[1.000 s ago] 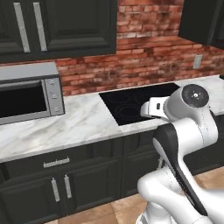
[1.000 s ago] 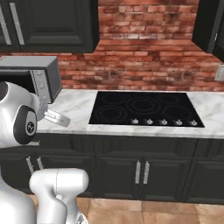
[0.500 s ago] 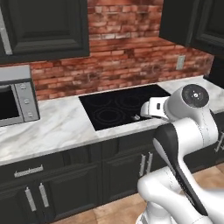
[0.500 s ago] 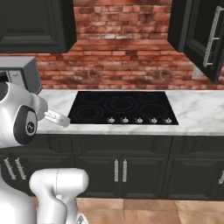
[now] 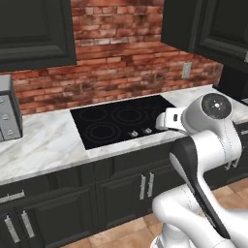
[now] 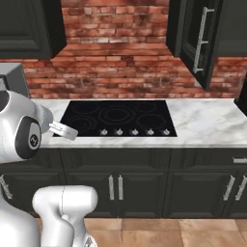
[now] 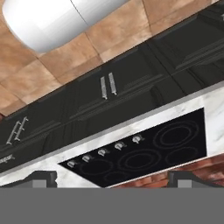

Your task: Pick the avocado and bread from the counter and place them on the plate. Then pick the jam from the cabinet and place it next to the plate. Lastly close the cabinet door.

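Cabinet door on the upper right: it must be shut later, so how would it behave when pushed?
The cabinet door looks like a rigid panel standing open, so it should swing rather than flex. Its tall handle probably offers a firm pushing spot.

No legible text, labels, brands or numbers anywhere. Small round emblem on the arm's joint too blurred to read. Cooktop knob markings too small to tell.
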